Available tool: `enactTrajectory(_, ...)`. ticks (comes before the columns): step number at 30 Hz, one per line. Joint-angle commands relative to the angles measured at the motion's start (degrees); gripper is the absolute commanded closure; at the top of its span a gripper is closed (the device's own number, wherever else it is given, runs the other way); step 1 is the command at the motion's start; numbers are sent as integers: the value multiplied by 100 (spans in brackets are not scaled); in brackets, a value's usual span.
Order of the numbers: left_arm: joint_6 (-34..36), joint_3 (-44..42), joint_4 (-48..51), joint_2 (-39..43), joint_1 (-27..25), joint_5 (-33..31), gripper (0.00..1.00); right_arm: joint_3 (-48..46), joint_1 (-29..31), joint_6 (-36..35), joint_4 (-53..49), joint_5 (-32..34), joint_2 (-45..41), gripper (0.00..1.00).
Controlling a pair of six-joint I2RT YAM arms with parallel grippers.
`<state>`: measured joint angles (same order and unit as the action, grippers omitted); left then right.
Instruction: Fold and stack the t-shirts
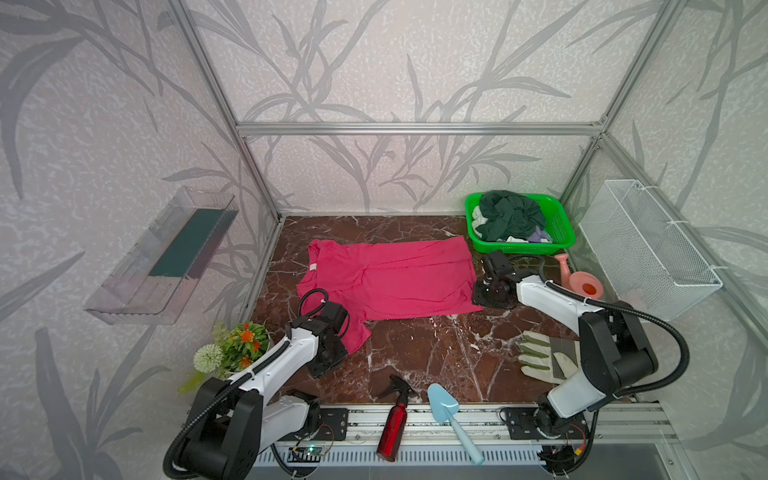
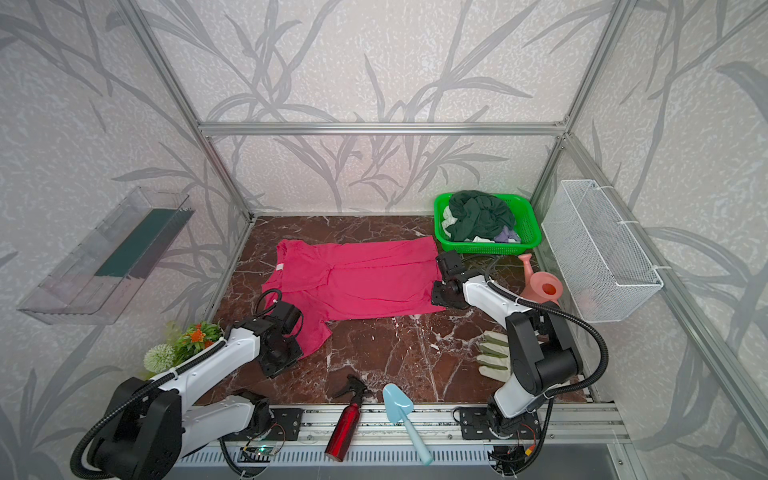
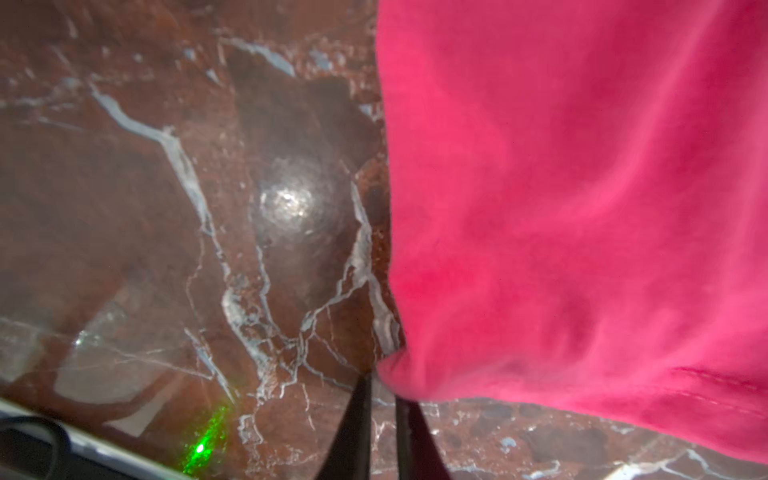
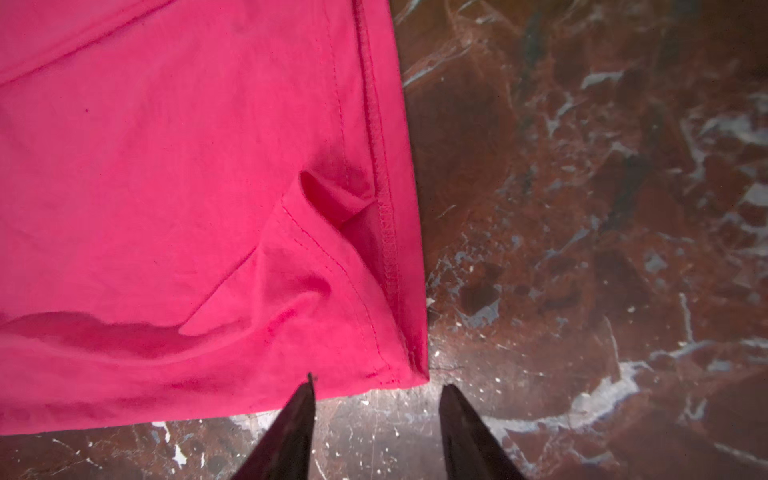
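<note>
Left claw (image 3: 384, 399) pinches the tee (image 1: 399, 278) at its sleeve edge, jaws narrow; right claw (image 4: 376, 399) stands part-open at the hem corner, empty. I would seat both hem layers deep before closing, then lift both ends level. The tee lies flat on the table (image 1: 436, 357), long axis left to right, collar left.

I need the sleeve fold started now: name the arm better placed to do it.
Left. The left fingers seem pinched on the sleeve edge of the pink t-shirt, ready to carry it inward. The right fingers stand open at the hem corner, holding nothing.
</note>
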<state>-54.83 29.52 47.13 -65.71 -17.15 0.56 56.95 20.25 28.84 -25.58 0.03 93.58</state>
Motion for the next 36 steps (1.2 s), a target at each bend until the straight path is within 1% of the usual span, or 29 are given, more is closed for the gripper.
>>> enactTrajectory(1,-15,10,94,64,-25,-139,94,272,-21,-112,72,118,341,57)
enactTrajectory(3,-18,36,86,66,-22,-122,99,398,-21,-132,10,146,553,60)
enactTrajectory(7,21,41,42,67,-17,-113,100,458,-21,-133,-53,213,695,67)
enactTrajectory(13,50,1,-44,60,-22,-29,100,421,-21,-227,-9,401,772,67)
enactTrajectory(16,64,1,-55,36,-25,-29,100,488,-21,-256,-16,326,907,68)
enactTrajectory(20,58,-18,-81,61,-26,-21,100,499,-21,-210,-18,186,1013,72)
enactTrajectory(26,81,-25,-108,41,-23,4,100,386,-15,-208,31,199,918,75)
enactTrajectory(36,104,-73,-185,16,-23,47,100,277,-4,-229,-51,296,566,75)
